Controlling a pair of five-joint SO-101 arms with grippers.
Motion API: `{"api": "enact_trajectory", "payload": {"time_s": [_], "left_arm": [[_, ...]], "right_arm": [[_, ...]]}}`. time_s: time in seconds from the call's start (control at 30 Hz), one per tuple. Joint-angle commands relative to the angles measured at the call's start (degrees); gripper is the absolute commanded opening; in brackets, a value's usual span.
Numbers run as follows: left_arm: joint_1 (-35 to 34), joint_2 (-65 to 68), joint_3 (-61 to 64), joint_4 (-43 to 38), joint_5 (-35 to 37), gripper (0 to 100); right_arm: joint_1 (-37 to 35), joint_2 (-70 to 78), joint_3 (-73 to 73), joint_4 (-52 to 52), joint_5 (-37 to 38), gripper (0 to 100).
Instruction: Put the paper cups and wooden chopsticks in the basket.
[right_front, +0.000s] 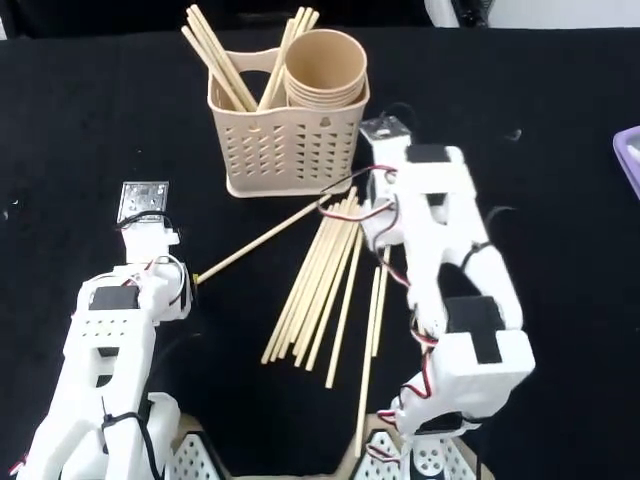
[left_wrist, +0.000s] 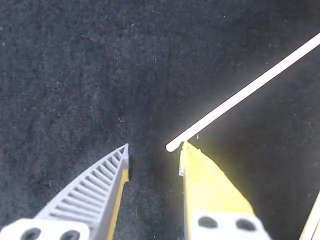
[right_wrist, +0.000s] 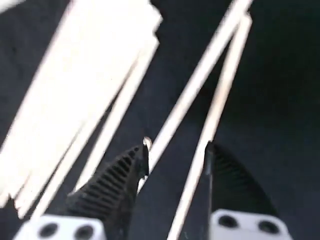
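the left gripper (left_wrist: 154, 148) is sitting with fingers spread right at the very tip of a lone chopstick (left_wrist: 245, 90), so closing here is risking flicking it away, not pinching it. the right gripper (right_wrist: 176, 150) is spread too, straddling thin pale sticks from the loose chopsticks (right_front: 320, 285) fanning out in front of the basket (right_front: 285, 160). paper cups (right_front: 325, 65) are sitting stacked inside the basket.

Black cloth-covered table (right_front: 80, 120), purple object (right_front: 629, 152) at its right edge.
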Motion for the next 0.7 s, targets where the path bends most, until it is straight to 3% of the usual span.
{"api": "enact_trajectory", "payload": {"time_s": [0.0,0.23,0.4,0.67], "left_arm": [[-0.4,0.1,-1.6,-1.1,0.2,17],[-0.4,0.1,-1.6,-1.1,0.2,17],[-0.4,0.1,-1.6,-1.1,0.2,17],[-0.4,0.1,-1.6,-1.1,0.2,17]], "right_arm": [[-1.5,0.7,0.1,-4.7,-2.4,19.8],[2.6,5.1,-0.4,-7.9,-2.4,19.9],[2.5,5.7,0.0,-7.4,-2.3,27.0],[2.5,5.6,-0.7,-4.6,-2.1,25.4]]}}
